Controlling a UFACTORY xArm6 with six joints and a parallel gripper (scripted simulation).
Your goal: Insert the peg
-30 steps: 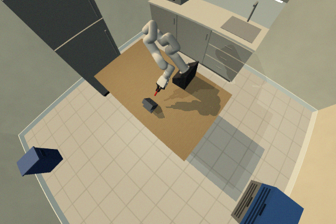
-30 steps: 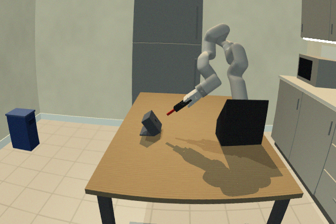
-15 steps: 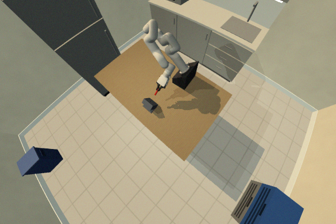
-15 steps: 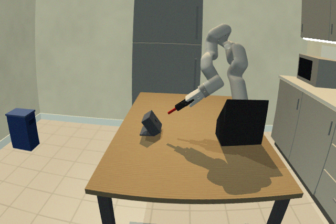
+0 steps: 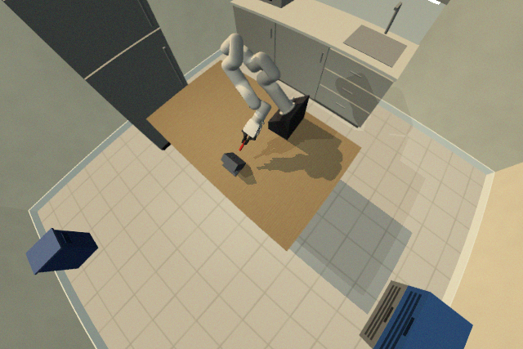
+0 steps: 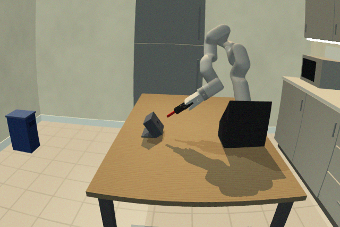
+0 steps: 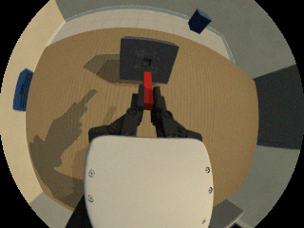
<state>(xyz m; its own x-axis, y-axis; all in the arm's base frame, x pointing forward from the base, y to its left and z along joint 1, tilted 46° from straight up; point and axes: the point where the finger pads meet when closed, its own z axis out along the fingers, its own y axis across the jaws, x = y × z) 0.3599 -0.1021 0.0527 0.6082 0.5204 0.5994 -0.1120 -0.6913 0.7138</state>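
My gripper (image 6: pixel 179 109) is shut on the red peg (image 6: pixel 170 114) and holds it in the air, tilted down toward the sloped panel. The peg sticks out past the fingertips, also in the overhead view (image 5: pixel 241 147) and the wrist view (image 7: pixel 147 89). The grey sloped panel (image 6: pixel 152 124) stands on the table to the left of the peg, its small dark hole (image 6: pixel 156 122) facing the peg. In the wrist view the panel (image 7: pixel 147 60) sits straight ahead and the peg tip points at its hole (image 7: pixel 146 61). A short gap lies between peg tip and panel.
A black box (image 6: pixel 244 124) holding the arm's base stands at the right of the wooden table (image 6: pixel 192 158). A fridge (image 6: pixel 168 45) is behind the table, counters (image 6: pixel 307 117) to the right, a blue bin (image 6: pixel 22 130) on the floor at left.
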